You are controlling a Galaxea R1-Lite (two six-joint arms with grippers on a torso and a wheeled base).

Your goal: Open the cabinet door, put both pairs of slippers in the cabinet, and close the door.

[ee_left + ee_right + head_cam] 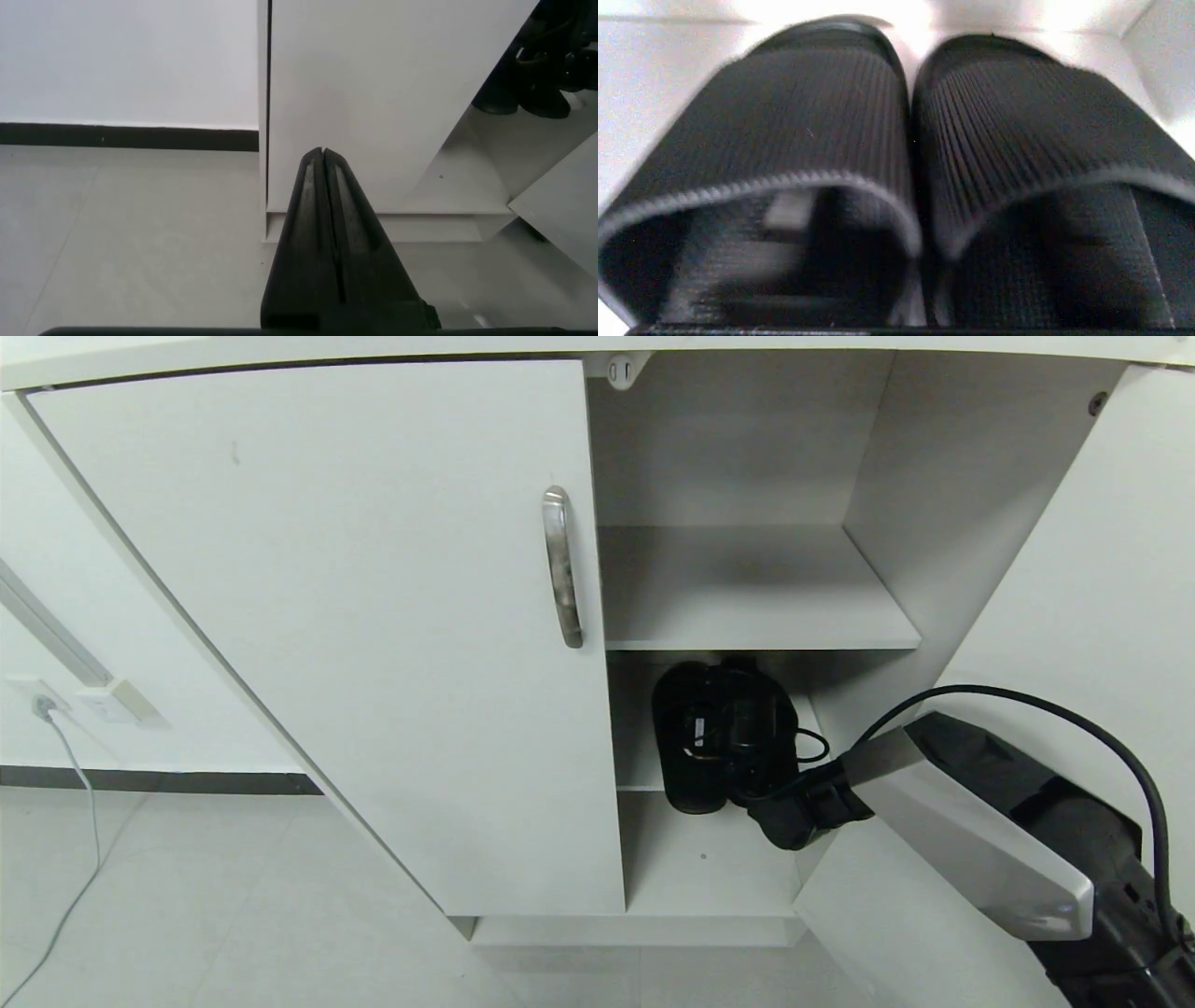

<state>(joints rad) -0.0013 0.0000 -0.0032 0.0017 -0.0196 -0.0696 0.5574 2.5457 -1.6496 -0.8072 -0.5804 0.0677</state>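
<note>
Head view: the cabinet's right door (1102, 616) is seen swung open, and one pair of black slippers (724, 737) is set in the lower compartment, under the shelf (747, 588). The right pincer (794, 812) is placed just beside them; whether it is open or gripping cannot be told, dark against dark. The left pincer (322, 154) is held closed on nothing. A second pair and the closing are judged outstanding. The space behind the left door (327, 616) is hidden.

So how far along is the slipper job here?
Done: the right cabinet door stands open. In hand: one black pair of slippers sits in the lower compartment, the right gripper at it; whether it grips them I cannot tell. Left: the second pair, then closing the door. The left gripper hangs outside, fingers shut.
</note>
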